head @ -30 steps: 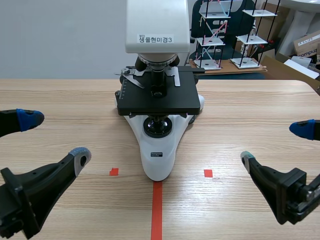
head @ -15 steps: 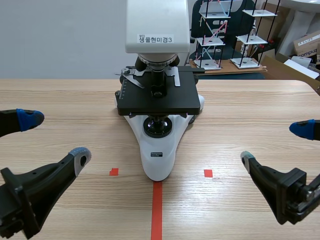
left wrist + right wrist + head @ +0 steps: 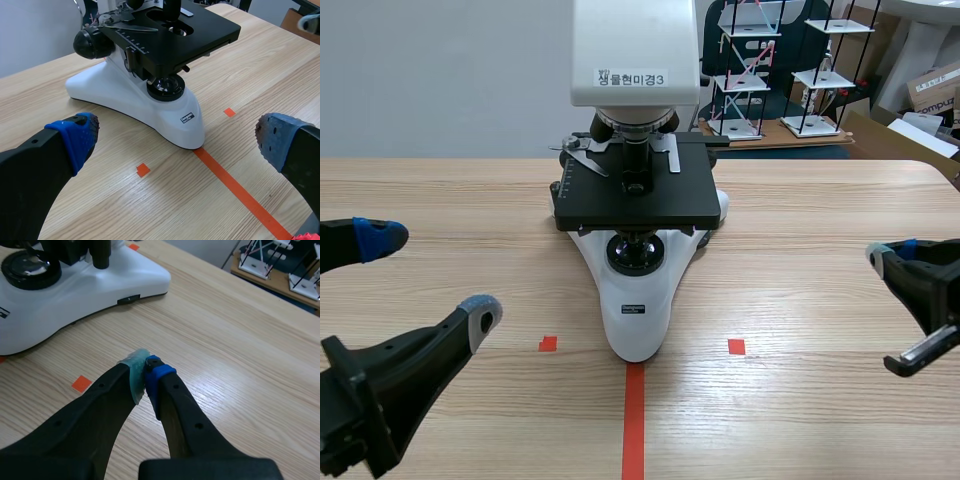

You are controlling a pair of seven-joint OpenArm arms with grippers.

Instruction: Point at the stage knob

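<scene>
Flanking a white microscope (image 3: 638, 300): left gripper (image 3: 430, 275) at eight o'clock, spread wide; right gripper (image 3: 145, 371) at four o'clock, pressed together, well apart from the stage knob (image 3: 101, 255).

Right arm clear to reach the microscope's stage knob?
Likely yes: the shut right tool points roughly toward the black cylindrical stage knob above the white microscope base, with nothing standing between them on the wooden table.
</scene>
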